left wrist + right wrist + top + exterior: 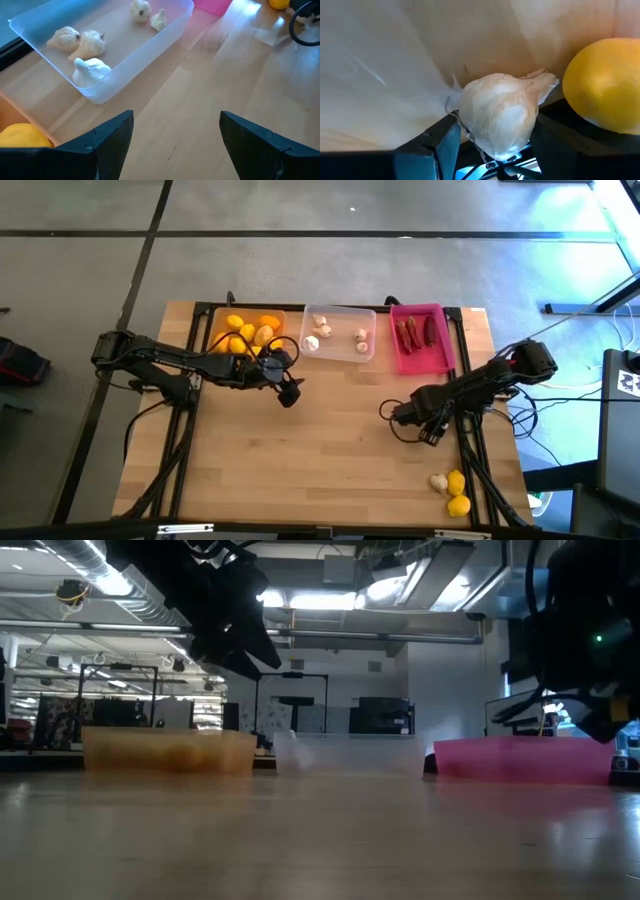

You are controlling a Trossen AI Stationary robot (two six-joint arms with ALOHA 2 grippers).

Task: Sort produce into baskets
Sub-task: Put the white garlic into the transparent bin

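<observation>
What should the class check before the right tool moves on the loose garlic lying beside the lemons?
1. Right tool open: ok.
2. Garlic lined up between its fingers: ok, in the right wrist view.
3. Garlic free of neighbours: not ok, a lemon lies right beside it.
4. Clear tray has room: ok.
5. Left tool away from the garlic: ok, it is open and by the orange tray.
</observation>
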